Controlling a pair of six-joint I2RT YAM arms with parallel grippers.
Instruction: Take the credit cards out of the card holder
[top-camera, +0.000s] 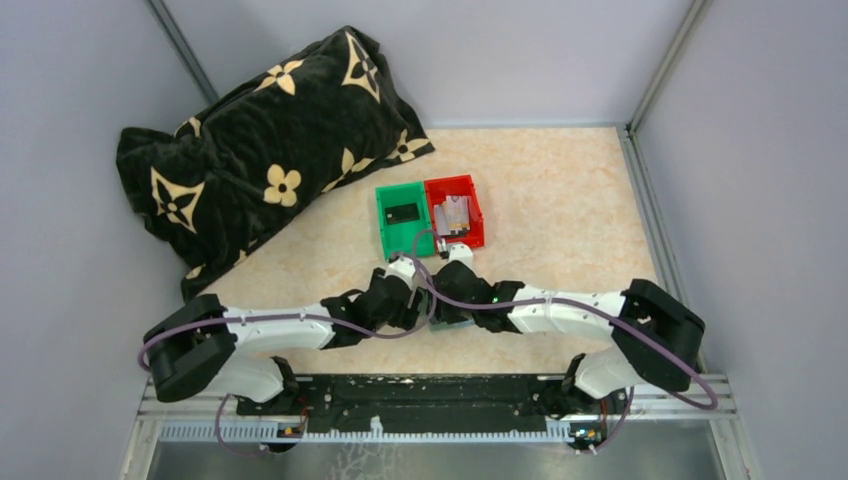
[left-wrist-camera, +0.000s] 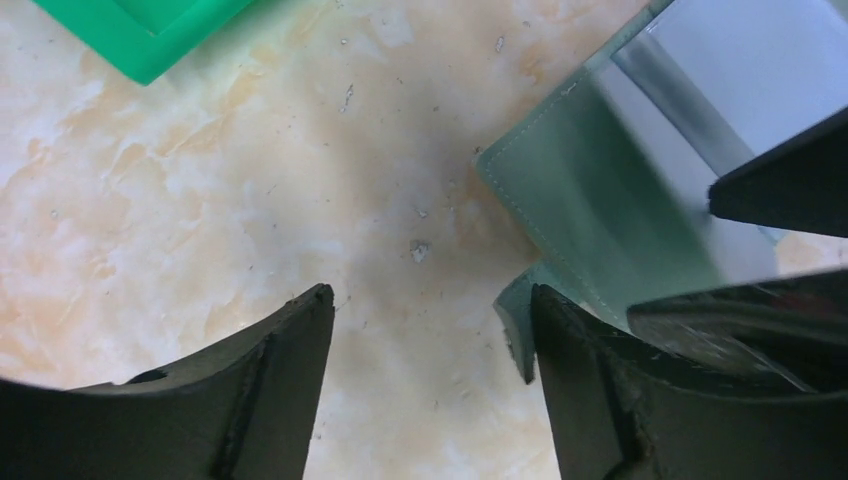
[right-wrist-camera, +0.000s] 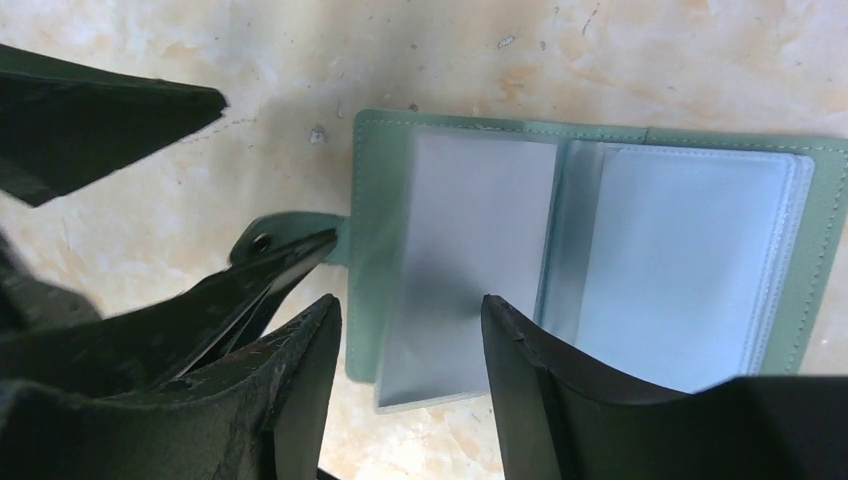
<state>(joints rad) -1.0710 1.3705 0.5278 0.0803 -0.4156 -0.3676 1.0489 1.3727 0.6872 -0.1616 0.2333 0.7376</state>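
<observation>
The sage-green card holder (right-wrist-camera: 380, 190) lies open and flat on the marbled table, its clear sleeves (right-wrist-camera: 690, 260) facing up. I cannot tell whether cards sit in those sleeves. My right gripper (right-wrist-camera: 410, 305) stands open over the holder's left page, where one pale sleeve (right-wrist-camera: 470, 250) pokes past the lower edge. My left gripper (left-wrist-camera: 430, 300) is open over bare table, its right finger beside the holder's corner (left-wrist-camera: 580, 200) and snap tab (right-wrist-camera: 262, 240). In the top view both wrists meet over the holder (top-camera: 452, 322). A pale tan card (top-camera: 455, 213) lies in the red bin (top-camera: 476, 208).
A green bin (top-camera: 384, 222) with a dark flat item stands against the red bin, just beyond the grippers. A big black pillow with tan flowers (top-camera: 260, 150) fills the back left. Grey walls close in the table on three sides.
</observation>
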